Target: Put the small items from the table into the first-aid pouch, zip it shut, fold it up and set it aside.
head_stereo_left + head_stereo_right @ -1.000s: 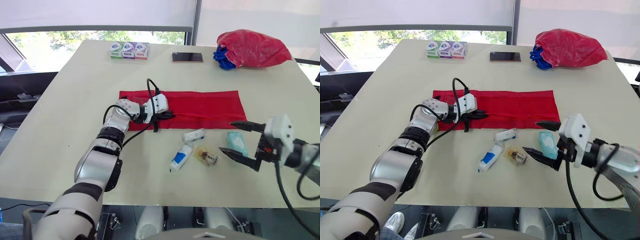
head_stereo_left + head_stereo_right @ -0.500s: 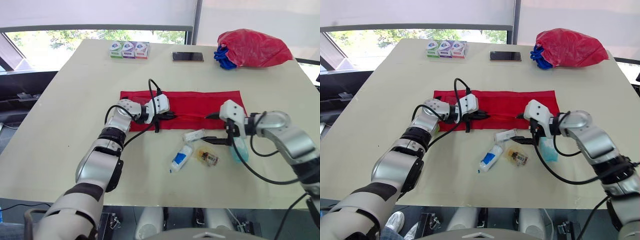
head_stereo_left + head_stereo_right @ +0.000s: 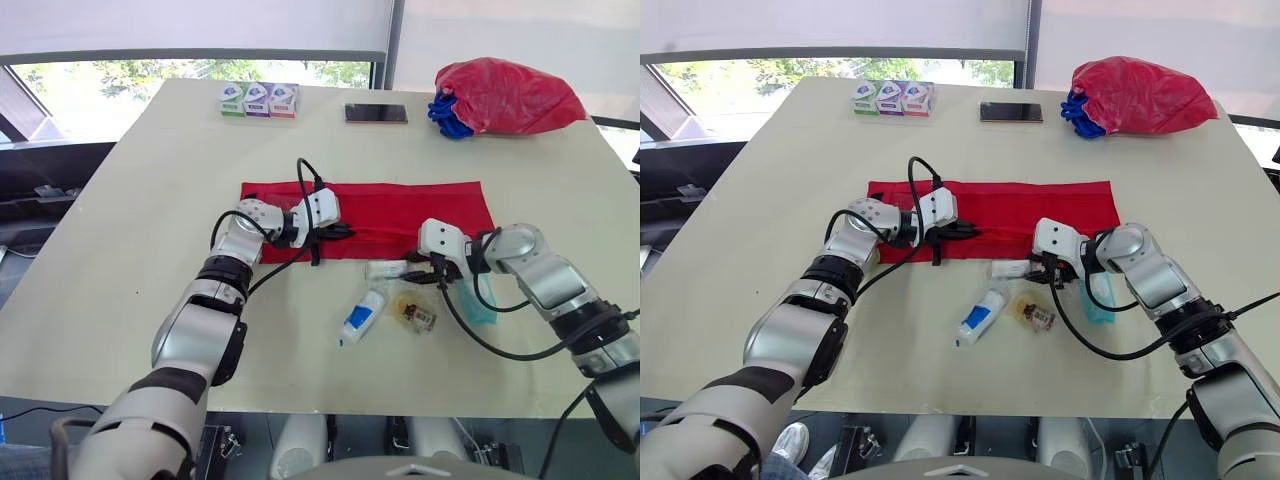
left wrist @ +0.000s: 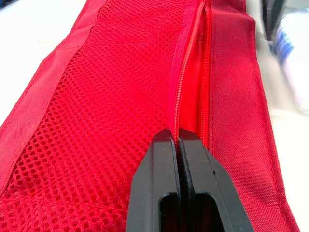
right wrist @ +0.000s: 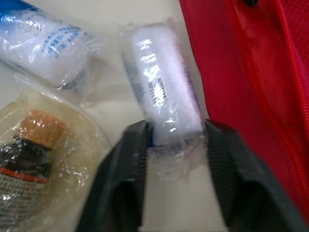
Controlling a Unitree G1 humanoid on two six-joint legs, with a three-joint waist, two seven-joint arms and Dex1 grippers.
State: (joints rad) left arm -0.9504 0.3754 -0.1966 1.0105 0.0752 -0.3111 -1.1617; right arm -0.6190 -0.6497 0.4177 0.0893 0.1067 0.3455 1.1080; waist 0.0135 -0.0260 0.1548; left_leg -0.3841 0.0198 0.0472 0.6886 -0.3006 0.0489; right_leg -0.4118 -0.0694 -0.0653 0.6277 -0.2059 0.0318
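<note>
Beside the wrapped roll (image 5: 164, 92): bagged bottle (image 5: 29, 159), tube (image 3: 362, 317).

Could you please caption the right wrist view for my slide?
Right gripper fingers clasp a wrapped white roll beside the red pouch and a bagged bottle.

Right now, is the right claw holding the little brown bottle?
No, the right claw is closed on the white wrapped roll, and the bagged brown bottle lies loose beside it.
</note>
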